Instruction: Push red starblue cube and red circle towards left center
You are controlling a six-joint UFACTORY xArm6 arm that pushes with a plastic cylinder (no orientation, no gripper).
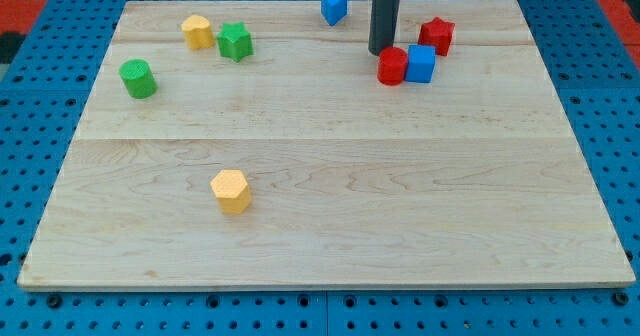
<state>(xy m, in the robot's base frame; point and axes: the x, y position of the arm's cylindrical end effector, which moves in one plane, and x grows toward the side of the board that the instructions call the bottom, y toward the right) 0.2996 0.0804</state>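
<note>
The red star (pixel 437 35), the blue cube (pixel 421 64) and the red circle (pixel 392 66) sit close together near the view's top right. The cube touches the circle's right side, and the star lies just above and right of the cube. My tip (pixel 381 52) ends just above and left of the red circle, touching or almost touching it. The rod rises out of the view's top.
A blue triangular block (pixel 334 6) lies at the top centre. A yellow block (pixel 197 31) and a green star (pixel 235 42) sit at the top left, a green cylinder (pixel 138 79) lower left of them. A yellow hexagon (pixel 231 191) lies lower left of centre. The wooden board (pixel 330 226) rests on blue pegboard.
</note>
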